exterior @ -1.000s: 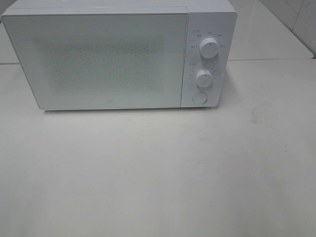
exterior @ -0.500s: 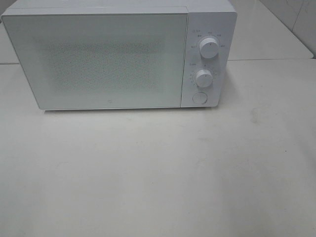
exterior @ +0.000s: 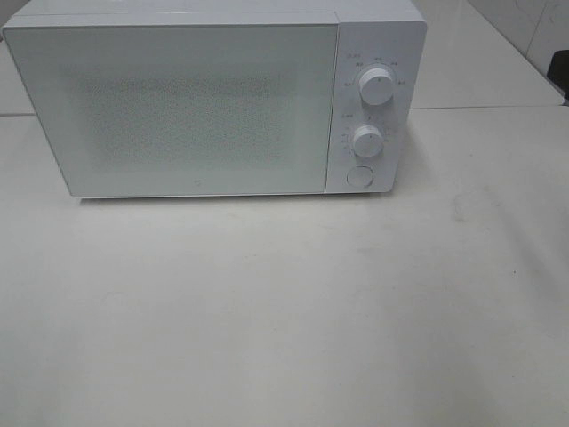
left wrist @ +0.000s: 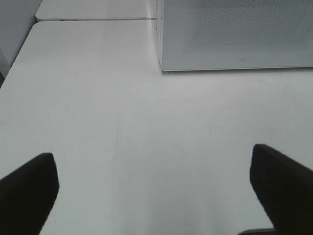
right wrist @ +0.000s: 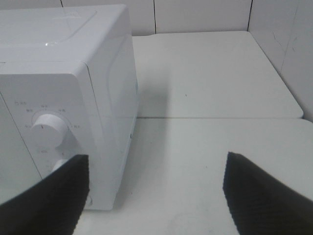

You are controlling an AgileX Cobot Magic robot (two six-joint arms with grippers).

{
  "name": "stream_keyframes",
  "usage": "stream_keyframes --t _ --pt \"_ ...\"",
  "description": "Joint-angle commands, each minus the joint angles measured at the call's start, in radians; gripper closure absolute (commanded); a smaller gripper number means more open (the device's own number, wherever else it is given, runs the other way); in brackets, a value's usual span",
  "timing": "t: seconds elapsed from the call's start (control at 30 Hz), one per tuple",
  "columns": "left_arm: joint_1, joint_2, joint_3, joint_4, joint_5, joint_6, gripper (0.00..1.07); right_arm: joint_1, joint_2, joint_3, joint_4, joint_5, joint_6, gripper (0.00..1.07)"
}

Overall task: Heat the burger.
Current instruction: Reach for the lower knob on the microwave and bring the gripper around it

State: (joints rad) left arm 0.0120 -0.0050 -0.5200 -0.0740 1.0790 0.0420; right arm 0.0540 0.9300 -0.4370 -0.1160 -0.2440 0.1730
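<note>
— Where was the burger?

— It couldn't be seen in any view. It wasn't on the table (exterior: 284, 311) and it wasn't in either gripper. It may have been inside the microwave (exterior: 213, 18), but the door (exterior: 178, 107) was shut and its speckled screen showed nothing, so I couldn't tell.

— And the grippers?

— The left gripper (left wrist: 151, 161) had its jaws spread wide, with only bare table between them. It faced the door's lower corner, at the end away from the dials. The right gripper (right wrist: 156, 161) was spread the same way and held nothing. It looked at the panel (right wrist: 19, 88) from nearby, with the upper knob (right wrist: 49, 128) in plain view.

— Which arm for the next move, then?

— The right, I judged. Both knobs and the round button (exterior: 359, 175) were at the panel end, which was its side. The left arm would have had to reach across the whole door.
</note>
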Motion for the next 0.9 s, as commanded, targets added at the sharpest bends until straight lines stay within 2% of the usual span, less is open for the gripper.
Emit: stream_keyframes --t 0.03,0.2,0.27,0.3,0.37,0.4,0.47,0.57,0.63,0.7,0.73,0.9 --pt "0.003 -0.019 0.003 0.001 -0.010 -0.007 0.07 -0.006 0.109 0.026 -0.002 -0.248 -0.001 0.32" --pt "0.003 -0.019 0.003 0.001 -0.010 -0.007 0.07 -0.004 0.196 0.057 0.032 -0.413 -0.014 0.32" --pt "0.003 -0.019 0.003 0.001 -0.010 -0.007 0.07 0.006 0.261 0.088 0.146 -0.502 -0.111 0.32" --pt "0.003 -0.019 0.003 0.001 -0.010 -0.007 0.07 0.006 0.261 0.088 0.146 -0.502 -0.111 0.32" --pt "0.003 -0.019 0.003 0.001 -0.010 -0.007 0.07 0.076 0.299 0.123 0.251 -0.603 -0.202 0.32" --pt "0.003 -0.019 0.003 0.001 -0.010 -0.007 0.07 0.076 0.299 0.123 0.251 -0.603 -0.202 0.32" --pt "0.003 -0.019 0.003 0.001 -0.010 -0.007 0.07 0.171 0.341 0.148 0.355 -0.688 -0.301 0.32" --pt "0.003 -0.019 0.003 0.001 -0.010 -0.007 0.08 0.204 0.357 0.150 0.395 -0.707 -0.324 0.32" --pt "0.003 -0.019 0.003 0.001 -0.010 -0.007 0.08 0.311 0.412 0.152 0.544 -0.790 -0.414 0.32" --pt "0.003 -0.019 0.003 0.001 -0.010 -0.007 0.08 0.330 0.424 0.152 0.574 -0.812 -0.440 0.32" --pt "0.003 -0.019 0.003 0.001 -0.010 -0.007 0.08 0.375 0.456 0.152 0.634 -0.876 -0.477 0.32" --pt "0.003 -0.019 0.003 0.001 -0.010 -0.007 0.08 0.459 0.517 0.152 0.715 -1.006 -0.480 0.32"
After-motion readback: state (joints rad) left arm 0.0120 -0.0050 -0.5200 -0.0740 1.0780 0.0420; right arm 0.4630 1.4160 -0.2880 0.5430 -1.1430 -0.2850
